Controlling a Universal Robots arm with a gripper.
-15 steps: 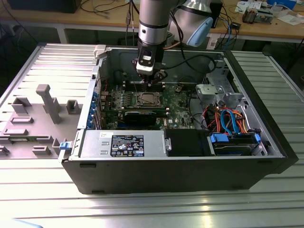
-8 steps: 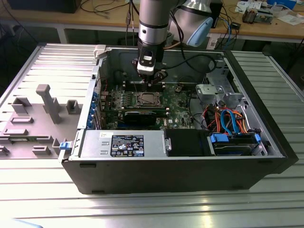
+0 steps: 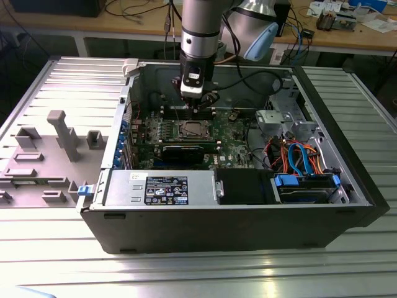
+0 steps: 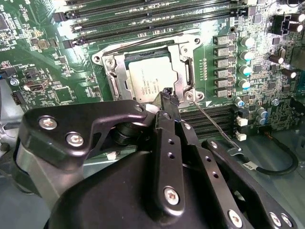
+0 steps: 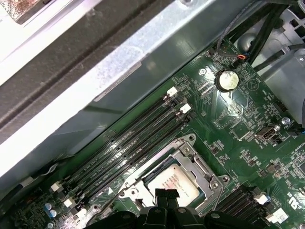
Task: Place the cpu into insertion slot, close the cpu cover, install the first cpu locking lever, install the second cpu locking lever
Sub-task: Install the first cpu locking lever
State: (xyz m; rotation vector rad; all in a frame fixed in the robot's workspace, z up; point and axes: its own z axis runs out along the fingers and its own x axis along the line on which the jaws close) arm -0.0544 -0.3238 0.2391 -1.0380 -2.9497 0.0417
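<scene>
Cpu seated under closed cpu cover; claw, fingers pressed together, hovers at the thin, springy locking lever, best pushed near its hooked end.

My pincer hangs over the cpu, which sits in the slot, cover down, memory slots alongside.

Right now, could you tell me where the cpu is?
The cpu sits in the insertion slot with the cpu cover framing it, between the memory slots, just beyond the hand in both wrist views.
</scene>
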